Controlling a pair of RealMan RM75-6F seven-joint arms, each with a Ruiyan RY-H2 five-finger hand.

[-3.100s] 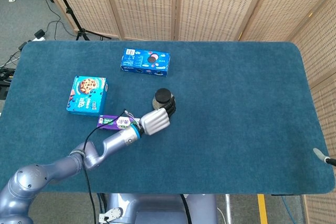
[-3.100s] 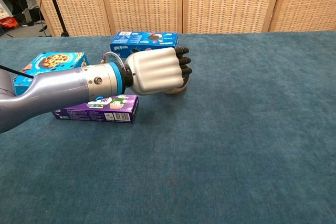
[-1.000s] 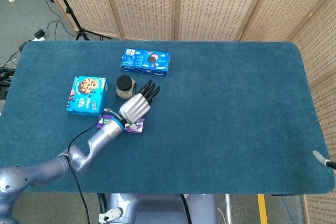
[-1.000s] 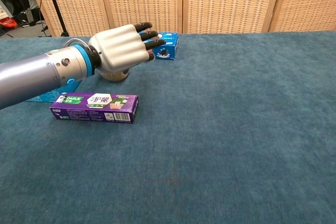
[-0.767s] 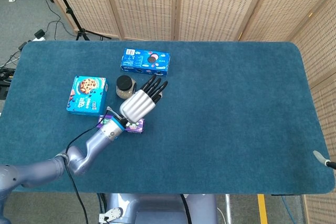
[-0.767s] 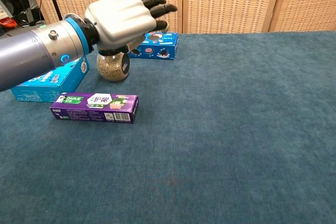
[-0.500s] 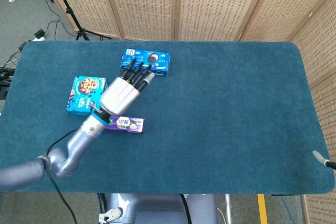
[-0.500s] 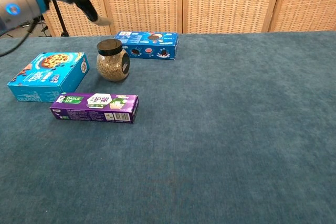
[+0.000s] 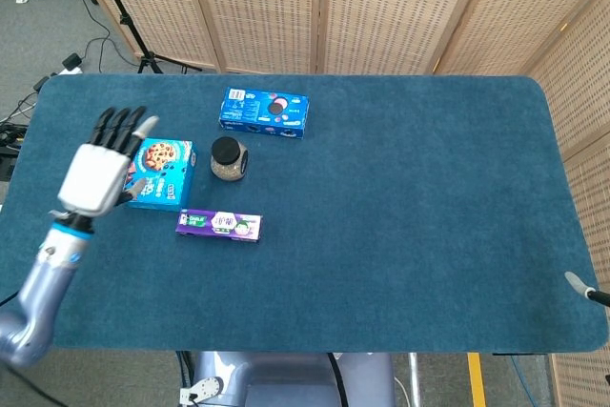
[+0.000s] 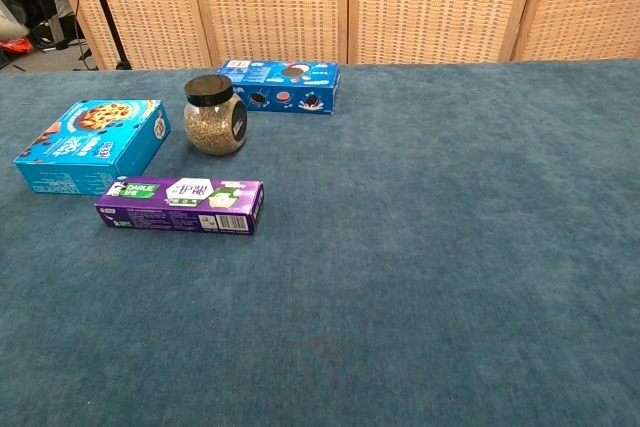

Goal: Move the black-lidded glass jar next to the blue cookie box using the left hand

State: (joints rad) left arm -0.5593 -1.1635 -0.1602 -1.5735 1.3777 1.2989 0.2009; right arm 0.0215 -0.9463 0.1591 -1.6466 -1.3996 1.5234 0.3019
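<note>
Black-lidded and full of pale grain, the glass jar [image 9: 227, 158] stands upright on the teal tablecloth [image 9: 410, 197], just beside the right edge of the blue cookie box [image 9: 159, 172] and apart from it. The placement looks done. The left hand [image 9: 98, 173] hangs over the table's left side with fingers spread, holding nothing. The step in hand appears to be retreat: best kept high and wide of the cookie box and the purple toothpaste box [image 9: 218, 224] lying in front of it. A blue sandwich-cookie box [image 9: 264, 111] lies behind. The right hand barely shows, so I cannot tell its state.
</note>
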